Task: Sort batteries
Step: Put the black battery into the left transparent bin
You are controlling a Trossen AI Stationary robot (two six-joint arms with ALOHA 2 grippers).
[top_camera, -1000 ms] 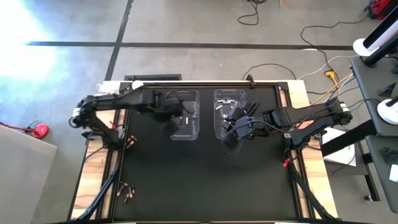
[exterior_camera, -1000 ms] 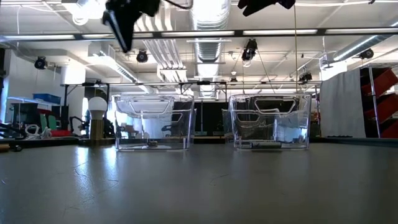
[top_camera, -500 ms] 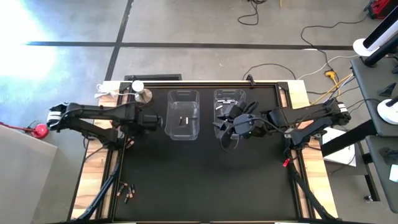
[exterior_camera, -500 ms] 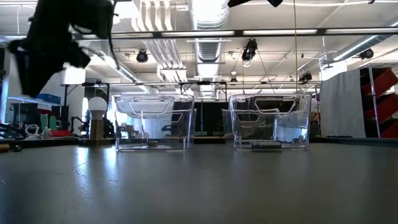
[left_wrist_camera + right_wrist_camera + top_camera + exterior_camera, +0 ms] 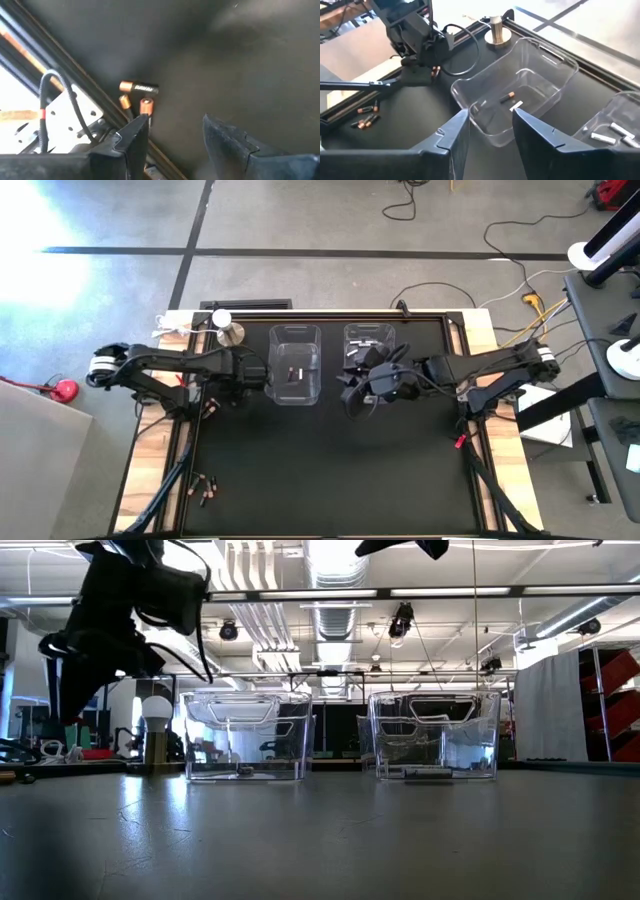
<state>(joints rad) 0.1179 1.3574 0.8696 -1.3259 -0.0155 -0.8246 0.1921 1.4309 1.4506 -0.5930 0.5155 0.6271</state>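
Left gripper (image 5: 172, 132) swung off left bin (image 5: 294, 365) since a second ago, now low at mat's left edge, fingers apart, empty. Copper batteries (image 5: 138, 89) just ahead, untouched. Right gripper (image 5: 487, 125) over right bin (image 5: 366, 340), fingers apart, holding nothing. More batteries (image 5: 204, 487) near front-left corner.

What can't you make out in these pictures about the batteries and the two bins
- Left bin contents, low view: only a small dark speck shows through the glare on the clear wall.
- Right bin, high view: the right gripper and its arm cover much of it; no count possible.
- Batteries by the table's edge, left wrist view: the left gripper's finger hides part of them.
- Loose batteries, high view: too small to count.
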